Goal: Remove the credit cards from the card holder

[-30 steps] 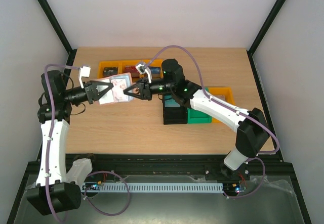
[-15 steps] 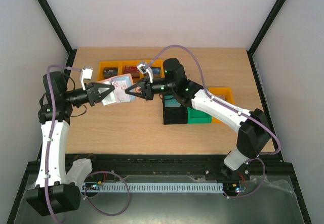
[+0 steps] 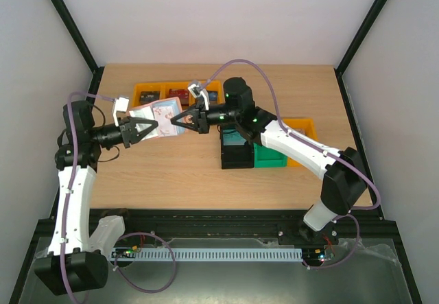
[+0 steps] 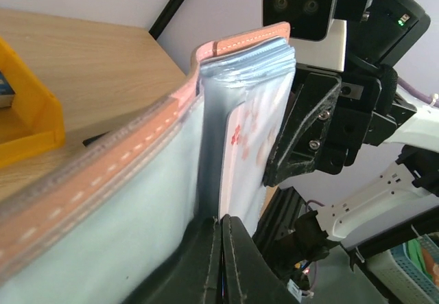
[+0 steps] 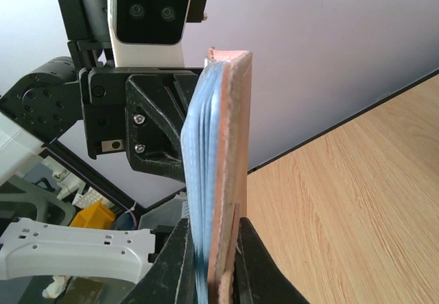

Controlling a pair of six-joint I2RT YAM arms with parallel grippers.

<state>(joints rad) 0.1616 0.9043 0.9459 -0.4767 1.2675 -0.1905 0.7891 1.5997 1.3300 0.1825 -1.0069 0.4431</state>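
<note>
Holding the card holder (image 3: 161,115) up in the air, both arms meet above the left part of the wooden table (image 3: 199,180). The left gripper (image 3: 149,127) is pinched tight on the pale blue inside pockets of the holder. The right gripper (image 3: 174,120) is pinched tight on the pinkish-brown cover from the other side. The holder is open a little, like a book, and its blue pockets stand bunched together next to the cover. One pocket has pink marks on it. I cannot tell the cards from the pockets. The holder does not touch the table. Behind it, at the far side, sits a row of yellow bins (image 3: 147,86) with small dark things inside. Near the right arm, a black bin (image 3: 236,157) and a green bin (image 3: 269,158) stand side by side, and another yellow bin (image 3: 302,124) sits just beside the green one.
</note>
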